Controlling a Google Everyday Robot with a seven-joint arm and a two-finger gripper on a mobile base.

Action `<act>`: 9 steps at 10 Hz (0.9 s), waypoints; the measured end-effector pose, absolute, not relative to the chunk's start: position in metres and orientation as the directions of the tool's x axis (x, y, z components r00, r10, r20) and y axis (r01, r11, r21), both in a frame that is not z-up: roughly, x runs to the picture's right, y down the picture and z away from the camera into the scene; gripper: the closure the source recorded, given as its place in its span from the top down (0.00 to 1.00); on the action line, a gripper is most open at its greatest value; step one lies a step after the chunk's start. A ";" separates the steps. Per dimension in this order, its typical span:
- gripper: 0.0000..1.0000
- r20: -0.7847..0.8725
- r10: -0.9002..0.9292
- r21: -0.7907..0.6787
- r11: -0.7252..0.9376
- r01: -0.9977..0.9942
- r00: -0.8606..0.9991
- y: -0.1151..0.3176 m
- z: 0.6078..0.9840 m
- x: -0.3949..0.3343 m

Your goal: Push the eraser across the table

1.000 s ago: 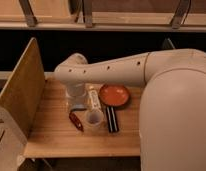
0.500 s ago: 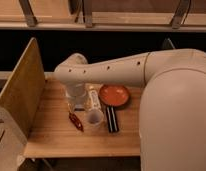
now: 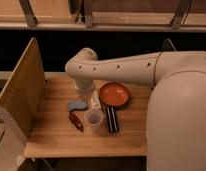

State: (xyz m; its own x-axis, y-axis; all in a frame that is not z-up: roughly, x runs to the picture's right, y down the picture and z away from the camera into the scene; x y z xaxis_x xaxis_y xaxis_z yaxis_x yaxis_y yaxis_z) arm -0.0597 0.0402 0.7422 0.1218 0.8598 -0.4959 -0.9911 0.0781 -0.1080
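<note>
The eraser (image 3: 95,100) is a small whitish oblong block lying on the light wooden table (image 3: 56,135), between the blue-grey pad (image 3: 77,105) and the orange plate (image 3: 114,94). The clear plastic cup (image 3: 94,117) stands just in front of the eraser. My white arm reaches in from the right, bends at the elbow and points down. My gripper (image 3: 84,92) hangs at its end, just left of the eraser's far end and behind the pad. I cannot tell whether it touches the eraser.
A red object (image 3: 76,121) lies left of the cup and a dark oblong item (image 3: 112,119) lies right of it. An upright wooden side panel (image 3: 22,92) bounds the table's left side. My large white body (image 3: 178,125) fills the right.
</note>
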 end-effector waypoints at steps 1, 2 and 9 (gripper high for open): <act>0.00 -0.489 0.864 -0.100 0.077 -0.992 0.116 0.037 0.745 -0.052; 0.00 -0.492 0.862 -0.106 0.076 -0.991 0.119 0.039 0.743 -0.056; 0.00 -0.543 0.834 -0.123 0.037 -0.992 0.099 0.074 0.768 -0.052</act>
